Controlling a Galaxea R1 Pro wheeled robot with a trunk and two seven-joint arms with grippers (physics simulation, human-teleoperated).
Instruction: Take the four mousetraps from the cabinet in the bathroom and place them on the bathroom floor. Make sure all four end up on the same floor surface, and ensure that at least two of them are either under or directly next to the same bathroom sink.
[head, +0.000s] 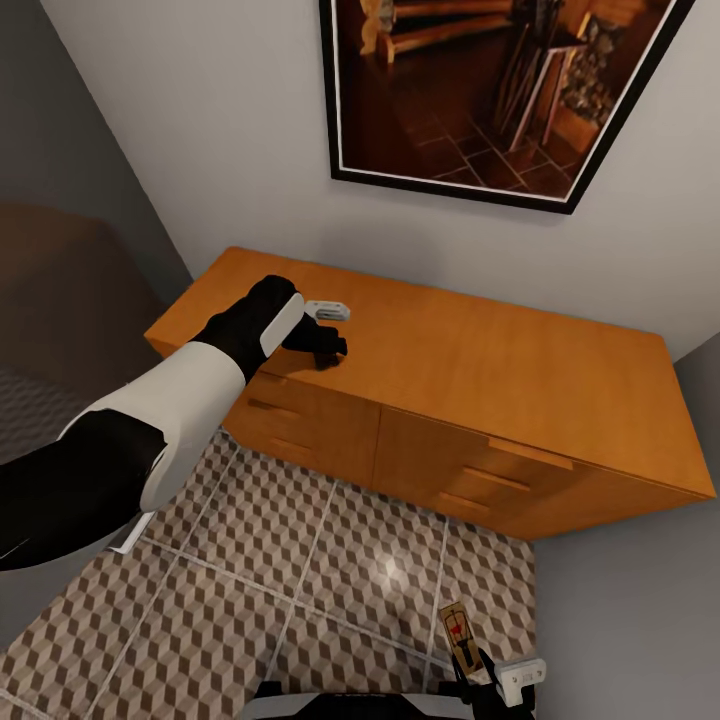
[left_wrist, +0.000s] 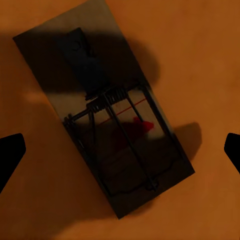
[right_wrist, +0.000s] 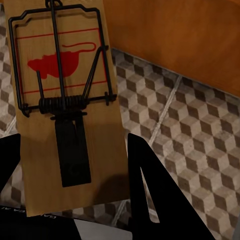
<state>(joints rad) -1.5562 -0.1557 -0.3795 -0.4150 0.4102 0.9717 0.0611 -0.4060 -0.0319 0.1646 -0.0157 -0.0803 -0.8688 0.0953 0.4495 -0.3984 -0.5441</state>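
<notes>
While the right gripper (right_wrist: 75, 200) grips one mousetrap (right_wrist: 62, 100), left gripper (left_wrist: 120, 150) jaws hang wide above another (left_wrist: 105, 120) near the cabinet (head: 480, 360) top's left corner; none floored yet

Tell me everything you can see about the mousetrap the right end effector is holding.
The mousetrap is a flat rectangular board of pale tan wood, printed with a red mouse shape and thin red lines. Dark wire parts sit on it: a rectangular bar frame, a coiled spring across the middle, and a flat dark plate below that. It is held between the fingers of the right end effector, gripped at the plate end, above the cube-patterned floor in front of the orange-brown cabinet. In the head view it appears tilted.
</notes>
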